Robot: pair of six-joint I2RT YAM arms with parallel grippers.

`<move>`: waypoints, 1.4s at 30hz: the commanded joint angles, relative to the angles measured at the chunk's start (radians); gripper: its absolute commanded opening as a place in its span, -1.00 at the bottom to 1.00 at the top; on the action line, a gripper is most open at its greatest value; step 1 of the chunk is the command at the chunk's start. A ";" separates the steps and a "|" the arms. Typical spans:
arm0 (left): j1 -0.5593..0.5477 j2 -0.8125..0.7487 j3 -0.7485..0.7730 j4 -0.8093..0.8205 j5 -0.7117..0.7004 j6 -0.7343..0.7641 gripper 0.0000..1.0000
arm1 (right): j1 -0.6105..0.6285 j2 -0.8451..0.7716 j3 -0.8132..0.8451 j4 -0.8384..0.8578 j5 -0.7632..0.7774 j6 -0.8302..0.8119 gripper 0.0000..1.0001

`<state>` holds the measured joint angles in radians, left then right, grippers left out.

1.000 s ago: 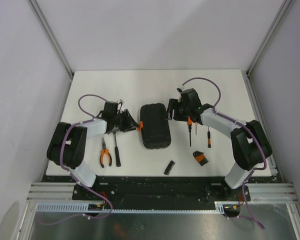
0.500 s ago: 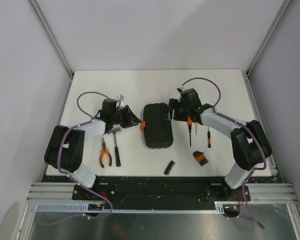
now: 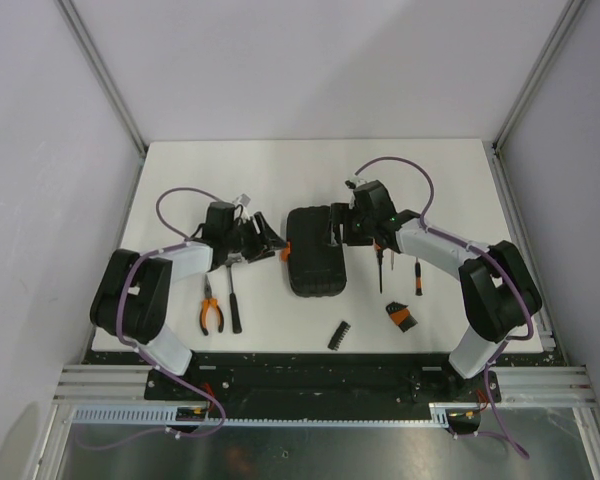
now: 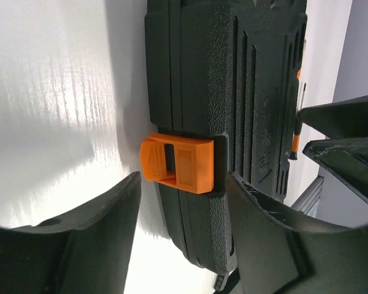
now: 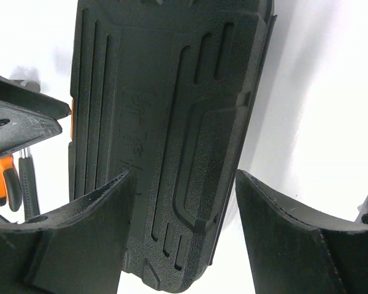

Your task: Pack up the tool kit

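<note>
The tool kit's black case lies shut in the middle of the white table, its orange latch on the left side. My left gripper is open at that side. In the left wrist view its jaws straddle the case edge just short of the latch. My right gripper is open over the case's right edge; one finger lies over the lid, the other finger over bare table. Neither gripper holds anything.
Orange-handled pliers and a black hammer lie left of the case. Two screwdrivers, a black-and-orange piece and a bit strip lie to its right and front.
My left gripper has opened wider. My right gripper is still over the case's right edge. The case has shifted slightly right.
</note>
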<state>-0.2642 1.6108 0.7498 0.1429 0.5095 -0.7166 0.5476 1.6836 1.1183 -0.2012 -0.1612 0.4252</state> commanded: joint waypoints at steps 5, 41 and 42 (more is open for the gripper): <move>-0.019 0.005 -0.006 0.188 0.025 -0.084 0.42 | -0.004 0.002 0.003 -0.004 0.020 -0.011 0.39; -0.044 0.103 -0.046 0.292 0.010 -0.082 0.09 | -0.012 0.055 0.003 -0.009 0.013 -0.001 0.36; -0.044 0.105 -0.045 0.302 0.018 -0.087 0.09 | -0.012 0.055 0.004 -0.009 0.013 -0.001 0.36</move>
<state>-0.3027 1.7023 0.7124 0.3897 0.5209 -0.8127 0.5400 1.7302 1.1183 -0.2195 -0.1543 0.4255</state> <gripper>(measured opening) 0.546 0.679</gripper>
